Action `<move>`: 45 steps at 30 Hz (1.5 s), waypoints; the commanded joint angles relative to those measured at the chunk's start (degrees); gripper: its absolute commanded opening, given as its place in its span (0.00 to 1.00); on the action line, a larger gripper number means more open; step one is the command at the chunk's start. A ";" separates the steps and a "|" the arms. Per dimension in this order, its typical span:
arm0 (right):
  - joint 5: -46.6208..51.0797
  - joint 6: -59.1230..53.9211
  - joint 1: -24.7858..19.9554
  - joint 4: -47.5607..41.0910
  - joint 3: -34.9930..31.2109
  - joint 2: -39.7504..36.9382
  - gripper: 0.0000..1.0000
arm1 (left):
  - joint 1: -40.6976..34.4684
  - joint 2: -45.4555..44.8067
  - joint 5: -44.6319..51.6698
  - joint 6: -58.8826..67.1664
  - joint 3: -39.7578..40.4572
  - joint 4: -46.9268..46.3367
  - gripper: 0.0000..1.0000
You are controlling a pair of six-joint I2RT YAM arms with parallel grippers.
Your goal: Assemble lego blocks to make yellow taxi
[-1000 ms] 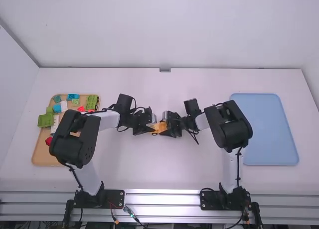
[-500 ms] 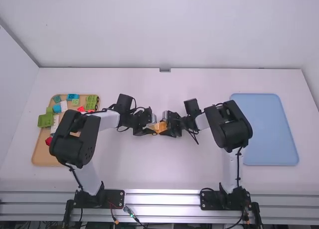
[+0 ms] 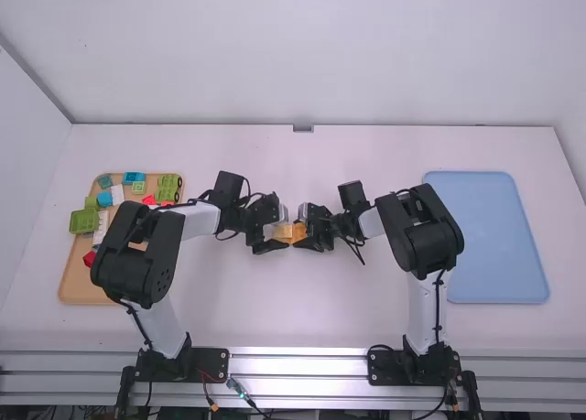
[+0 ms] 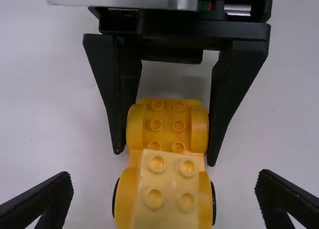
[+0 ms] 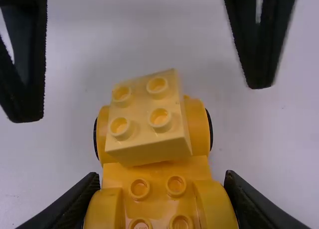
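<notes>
Right wrist view: the pale yellow block [image 5: 148, 120] sits crooked on one end of the yellow car base [image 5: 158, 170], so it looks like its studs have not clicked in. If it gets pushed down while it is skewed, it could pop up on one side or slide off. The right gripper [image 4: 165, 158] pinches the car base at the other end, between its two fingers. A hard push on the block's end might make the car base tip or twist in that pinch. The left gripper [image 4: 166, 181] has its fingers spread wide, one on each side of the block and not touching it. If they come together unevenly, one finger could bump the block first and turn it more. The car base is near the middle of the worktop [image 3: 302, 301], about halfway between its left and right edges. I can't tell if its wheels touch down.
</notes>
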 commanded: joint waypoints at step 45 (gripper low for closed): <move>2.54 0.76 -0.11 -0.72 0.04 0.61 0.57 | -1.07 1.31 2.29 -5.14 0.61 0.94 0.02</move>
